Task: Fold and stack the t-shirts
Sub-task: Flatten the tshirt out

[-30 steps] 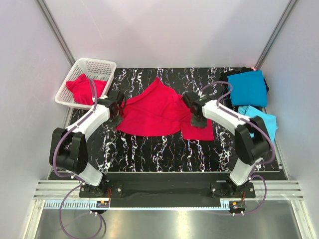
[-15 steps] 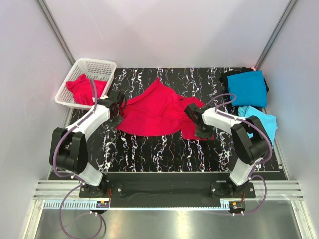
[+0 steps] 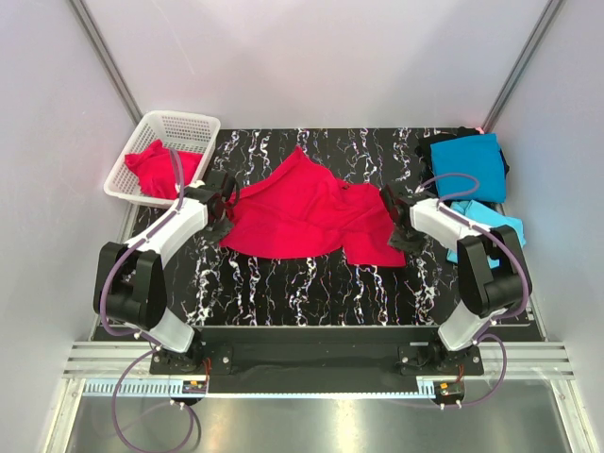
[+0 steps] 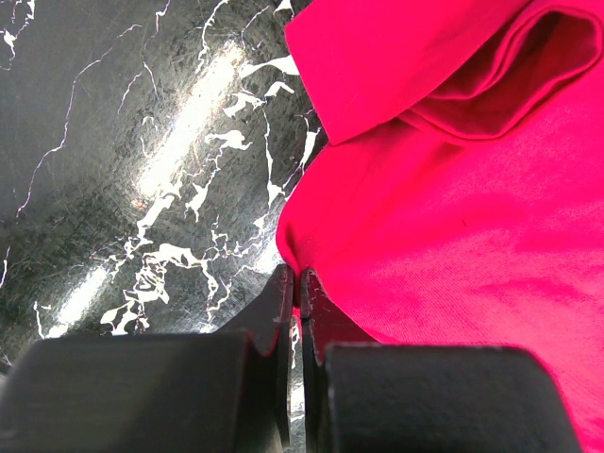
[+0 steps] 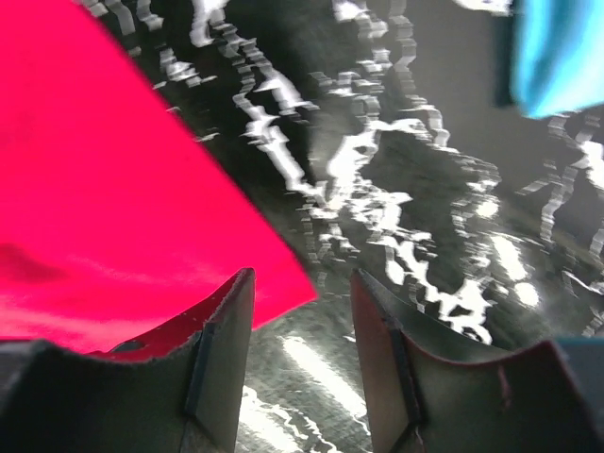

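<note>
Left claw [image 4: 295, 276] pinches the red t-shirt [image 4: 453, 217]; right claw [image 5: 300, 276] gapes at its corner.

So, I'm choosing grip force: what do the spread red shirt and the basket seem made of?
Red shirt: soft matte knit cloth, probably cotton; it creases and folds over. Basket: white plastic, apparently rigid; open mesh walls.
</note>
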Controlling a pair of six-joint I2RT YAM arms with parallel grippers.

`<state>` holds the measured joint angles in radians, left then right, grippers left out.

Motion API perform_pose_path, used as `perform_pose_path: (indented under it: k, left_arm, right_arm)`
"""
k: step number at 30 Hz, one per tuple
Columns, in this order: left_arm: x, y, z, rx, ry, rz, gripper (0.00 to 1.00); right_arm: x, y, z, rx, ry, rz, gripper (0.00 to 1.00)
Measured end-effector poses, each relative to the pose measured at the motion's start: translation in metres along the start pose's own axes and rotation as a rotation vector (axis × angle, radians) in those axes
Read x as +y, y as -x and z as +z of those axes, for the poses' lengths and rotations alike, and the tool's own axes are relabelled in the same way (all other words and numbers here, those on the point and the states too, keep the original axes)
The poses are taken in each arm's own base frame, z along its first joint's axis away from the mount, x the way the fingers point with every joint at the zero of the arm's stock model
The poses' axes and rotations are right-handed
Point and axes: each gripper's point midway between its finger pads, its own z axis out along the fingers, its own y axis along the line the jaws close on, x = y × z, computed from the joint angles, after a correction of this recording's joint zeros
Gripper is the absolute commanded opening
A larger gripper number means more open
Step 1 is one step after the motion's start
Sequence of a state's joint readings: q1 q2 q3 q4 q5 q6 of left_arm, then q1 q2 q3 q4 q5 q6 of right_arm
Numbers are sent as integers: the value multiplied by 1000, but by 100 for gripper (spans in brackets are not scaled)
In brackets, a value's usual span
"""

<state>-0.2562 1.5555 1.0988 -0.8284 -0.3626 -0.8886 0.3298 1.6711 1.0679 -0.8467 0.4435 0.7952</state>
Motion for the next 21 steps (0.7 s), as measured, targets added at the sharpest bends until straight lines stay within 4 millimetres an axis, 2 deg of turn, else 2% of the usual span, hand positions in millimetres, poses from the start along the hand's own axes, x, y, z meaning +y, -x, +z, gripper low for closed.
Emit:
perform_pose_path:
  k: [2,5,9,16,21]
  left_arm:
    - [0,0,0,0,0,1,0]
    - [0,0,0,0,0,2,0]
    - [1,0,0,0,1,2,0]
    - [1,0,0,0,1,2,0]
    - [0,0,0,0,1,3,0]
  right_arm:
    - [6,0,2,2,35,-7,52]
    - [14,-12,7,34,92,-19,52]
    - [11,-24,11,64,113,-24,52]
    - [12,-26,12,79,147,-2,51]
    - [19,-29,11,83,207,1,41]
